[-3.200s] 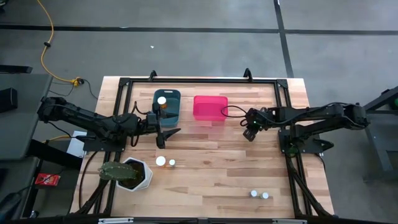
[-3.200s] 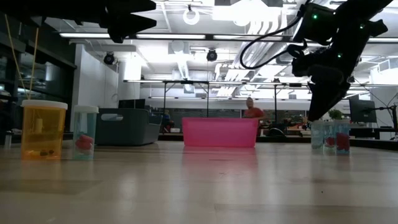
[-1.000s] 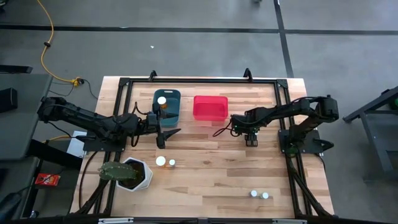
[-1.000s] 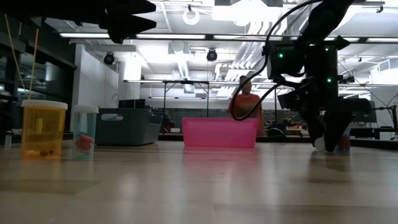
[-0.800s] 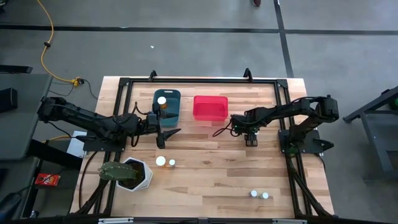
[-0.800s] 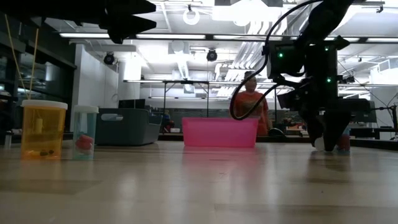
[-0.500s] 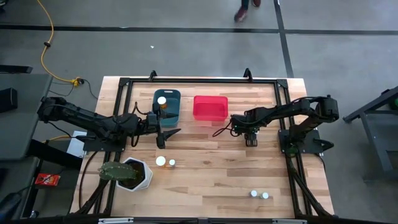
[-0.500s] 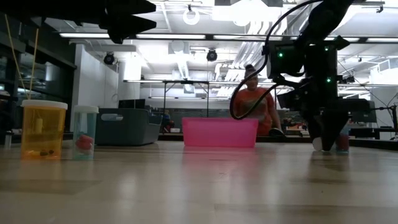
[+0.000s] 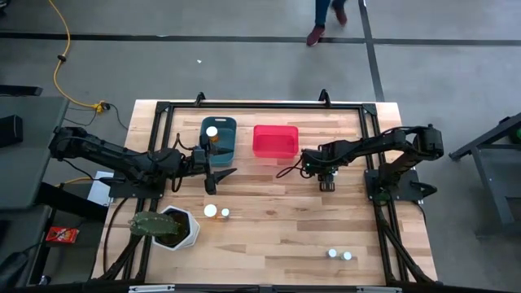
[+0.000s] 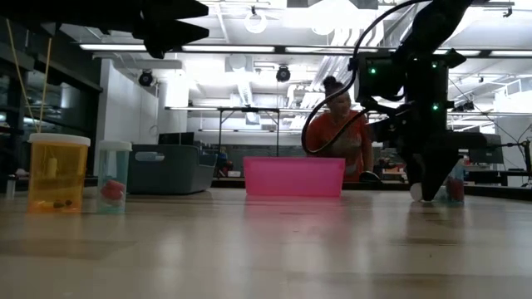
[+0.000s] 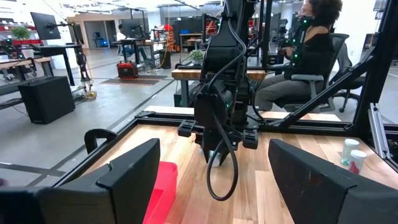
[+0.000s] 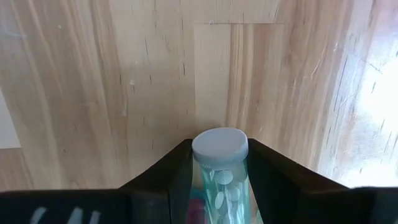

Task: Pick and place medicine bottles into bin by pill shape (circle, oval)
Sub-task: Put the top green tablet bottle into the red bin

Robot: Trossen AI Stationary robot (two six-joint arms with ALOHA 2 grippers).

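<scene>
My right gripper [image 9: 326, 182] points down just right of the red bin [image 9: 275, 151] and is part open around a small clear bottle [image 12: 219, 180] with a white cap. My left gripper [image 9: 218, 174] hangs open and empty beside the dark teal bin [image 9: 231, 146], which holds a white-capped amber bottle. Two bottles [image 9: 211, 211] stand at the near left and two more [image 9: 332, 253] at the near right. In the low view an amber bottle [image 10: 58, 173] and a clear one [image 10: 114, 176] stand upright on the table. My right gripper has the bottle's clear body [image 12: 219, 186] between its two fingers [image 12: 180, 174], just behind the cap. The fingers come from above and lie along the bottle. The white cap [image 12: 219, 145] sticks out past the fingertips toward the table; whether it touches the wood I cannot tell.
A white hexagonal plant pot [image 9: 189, 231] with a green plant stands at the near left corner. A black frame [image 9: 260, 106] runs round the table's edges. A person in an orange top [image 10: 341, 133] shows in the room beyond the table.
My right gripper, part open around the bottle, has come down toward the table. A person has walked across the room behind the table.
</scene>
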